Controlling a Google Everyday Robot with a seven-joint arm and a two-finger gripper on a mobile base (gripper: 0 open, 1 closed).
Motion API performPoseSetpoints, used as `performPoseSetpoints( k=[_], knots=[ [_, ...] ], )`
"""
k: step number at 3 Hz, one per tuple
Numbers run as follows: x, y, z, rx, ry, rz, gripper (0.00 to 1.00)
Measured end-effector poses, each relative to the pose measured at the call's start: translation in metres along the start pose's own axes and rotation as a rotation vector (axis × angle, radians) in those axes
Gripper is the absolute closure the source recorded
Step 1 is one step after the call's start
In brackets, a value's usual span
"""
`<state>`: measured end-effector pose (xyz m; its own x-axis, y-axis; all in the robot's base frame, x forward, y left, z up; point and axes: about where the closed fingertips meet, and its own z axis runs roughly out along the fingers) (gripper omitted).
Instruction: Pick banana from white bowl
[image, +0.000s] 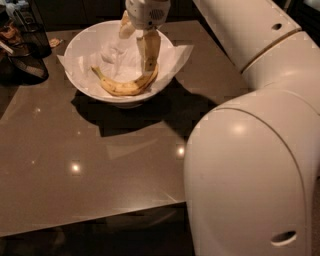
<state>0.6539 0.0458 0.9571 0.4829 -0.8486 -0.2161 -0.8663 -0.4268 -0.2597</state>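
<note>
The yellow banana (125, 88) lies curved in the near part of the white bowl (80, 50), which is lined with crinkled white paper and stands at the back of the table. My gripper (137, 50) hangs down into the bowl from above. It is open, with one beige finger (149, 50) reaching down to the banana's right end and the other finger (125, 29) farther back over the paper. Nothing is held between them.
A dark wire mesh basket (25, 55) with items in it stands at the back left, beside the bowl. The brown glossy table (100, 165) stretches toward me. My large white arm (250, 150) fills the right side of the view.
</note>
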Motion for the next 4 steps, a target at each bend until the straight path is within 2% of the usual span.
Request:
performPoseSetpoints(
  k=[2, 3, 4],
  knots=[
    [-0.002, 0.001, 0.029, -0.063, -0.047, 0.055, 0.31],
    [-0.004, -0.005, 0.041, -0.078, -0.069, 0.075, 0.39],
    [-0.004, -0.009, 0.054, -0.096, -0.083, 0.085, 0.34]
  ],
)
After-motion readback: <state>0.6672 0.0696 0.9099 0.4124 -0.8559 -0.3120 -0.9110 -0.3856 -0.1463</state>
